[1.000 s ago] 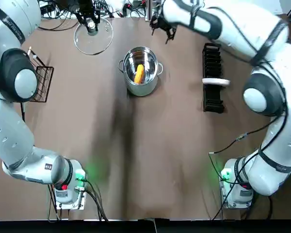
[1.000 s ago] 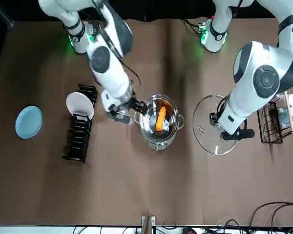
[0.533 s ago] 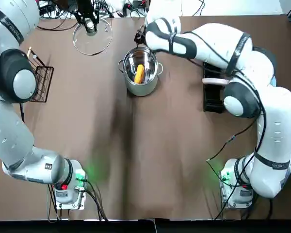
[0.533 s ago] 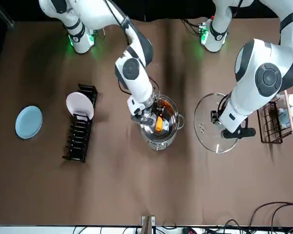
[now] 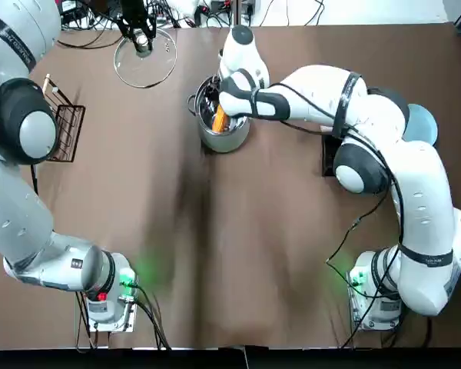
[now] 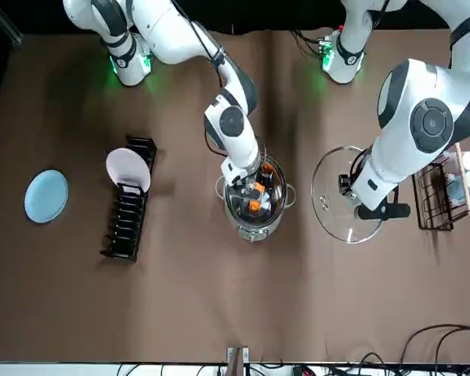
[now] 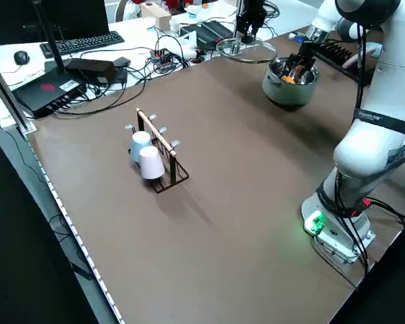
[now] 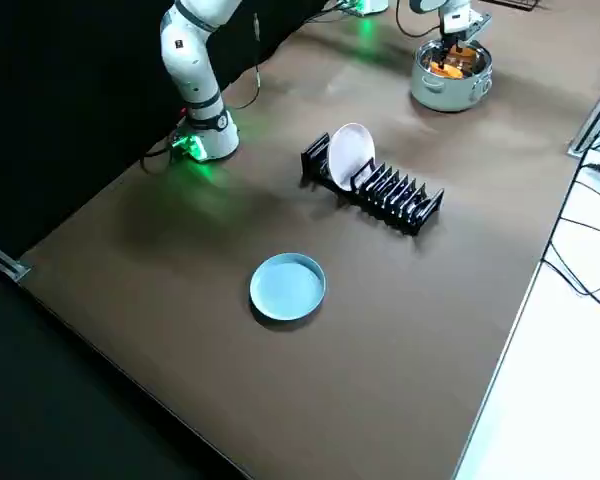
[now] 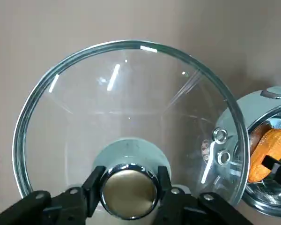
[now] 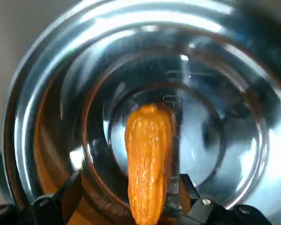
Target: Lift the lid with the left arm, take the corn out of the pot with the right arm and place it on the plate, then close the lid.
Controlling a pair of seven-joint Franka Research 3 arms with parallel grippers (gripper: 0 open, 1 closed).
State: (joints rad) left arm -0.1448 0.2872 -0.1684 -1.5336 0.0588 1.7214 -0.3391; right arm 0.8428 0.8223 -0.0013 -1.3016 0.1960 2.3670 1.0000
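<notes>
Near the tabletop's far edge, the right gripper (image 6: 251, 188) is inside the shiny steel pot (image 5: 224, 138), fingers spread either side of the orange corn cob (image 10: 147, 159) lying within. Beside the pot, the left gripper (image 5: 142, 38) clamps the knob of the round glass lid (image 9: 126, 93).

Around the right gripper's (image 10: 129, 187) matt black jaws, the round steel pot (image 10: 47, 93) is polished metal, mirror-bright, carrying orange reflections. Between those jaws the orange corn cob (image 10: 147, 150) looks pebbled and faintly waxy. The left gripper's (image 9: 129, 183) jaws clasp a polished metal knob (image 9: 129, 193) on the clear, smooth glass lid (image 9: 107, 93), shiny-rimmed. The brown tabletop (image 9: 201, 23) is matt.
</notes>
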